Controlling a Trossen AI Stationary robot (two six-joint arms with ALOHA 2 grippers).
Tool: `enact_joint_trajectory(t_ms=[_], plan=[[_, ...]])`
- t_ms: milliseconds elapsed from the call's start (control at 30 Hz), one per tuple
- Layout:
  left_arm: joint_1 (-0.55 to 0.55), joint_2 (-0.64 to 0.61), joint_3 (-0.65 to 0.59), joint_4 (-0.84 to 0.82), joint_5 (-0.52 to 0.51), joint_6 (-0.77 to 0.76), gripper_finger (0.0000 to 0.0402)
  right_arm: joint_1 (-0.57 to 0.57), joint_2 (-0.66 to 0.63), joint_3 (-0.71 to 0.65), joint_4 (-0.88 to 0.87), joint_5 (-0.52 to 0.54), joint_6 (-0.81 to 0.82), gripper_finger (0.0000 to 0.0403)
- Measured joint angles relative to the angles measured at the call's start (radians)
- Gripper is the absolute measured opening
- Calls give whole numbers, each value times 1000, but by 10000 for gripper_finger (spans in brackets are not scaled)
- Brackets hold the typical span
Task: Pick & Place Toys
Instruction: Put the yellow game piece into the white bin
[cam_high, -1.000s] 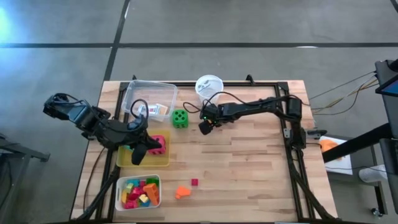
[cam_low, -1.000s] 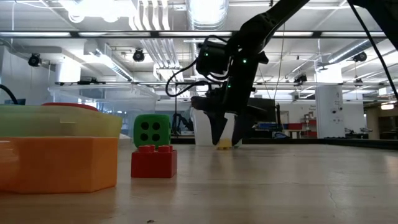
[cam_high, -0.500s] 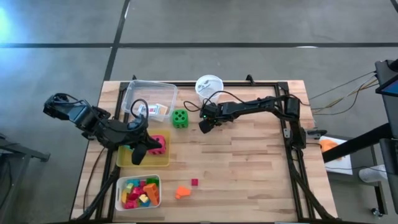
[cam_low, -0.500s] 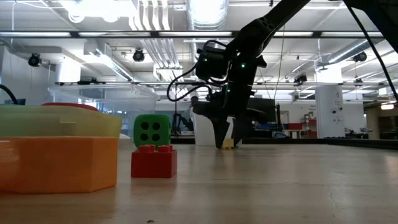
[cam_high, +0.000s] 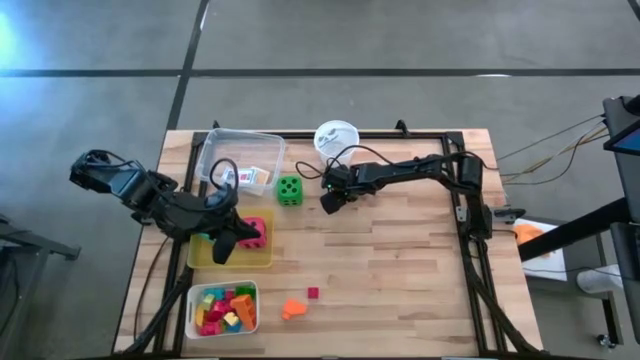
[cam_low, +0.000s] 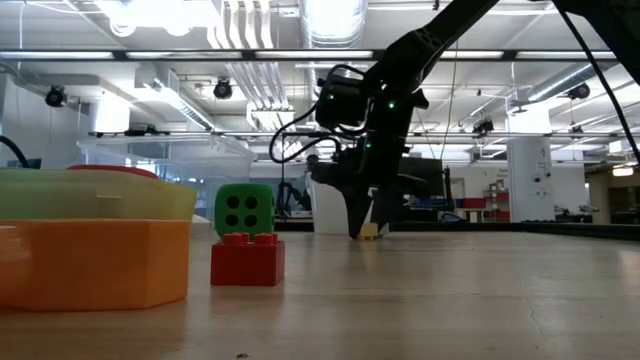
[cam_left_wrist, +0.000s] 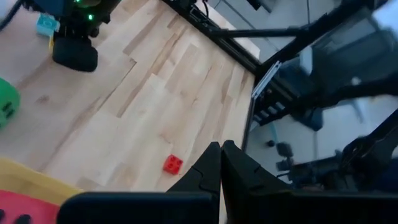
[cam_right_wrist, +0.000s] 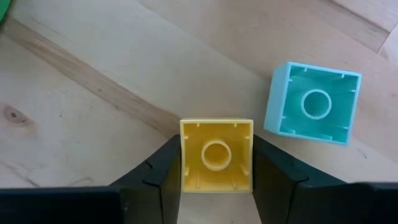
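My right gripper is down on the wooden table near the green foam die, its two fingers clamped on the sides of a small yellow square plastic block. The block lies hollow side up, showing no long axis, with a teal square plastic block just beside it, also upturned. My left gripper hangs over the yellow tray, fingers pressed together on nothing.

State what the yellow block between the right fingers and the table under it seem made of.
Yellow block: likely moulded plastic, smooth and glossy, with a hollow, ribbed underside and a centre tube. Table: apparently wood planks, matte, showing grain and a knot.
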Motion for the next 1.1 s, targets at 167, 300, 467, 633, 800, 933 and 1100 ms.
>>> enact_joint_trajectory(t_ms=[167,300,467,633,800,933,1100], plan=[[5,3,0,90,-61,-119,7,6,-49,-4,-21,-50,-33,134],[10,22,-1,174,-138,-140,7,18,-132,-3,-19,-92,-103,130],[69,50,-1,204,-147,-207,7,46,-264,-3,-18,-202,-222,135],[158,81,-2,244,-115,-320,7,99,-420,-3,-15,-326,-305,144],[265,116,-2,253,-6,-397,7,184,-553,-1,-10,-294,-398,146],[313,164,-2,356,74,-426,7,261,-614,-1,10,-180,-468,147],[347,246,-2,517,188,-403,7,319,-631,-1,29,-123,-472,148]])
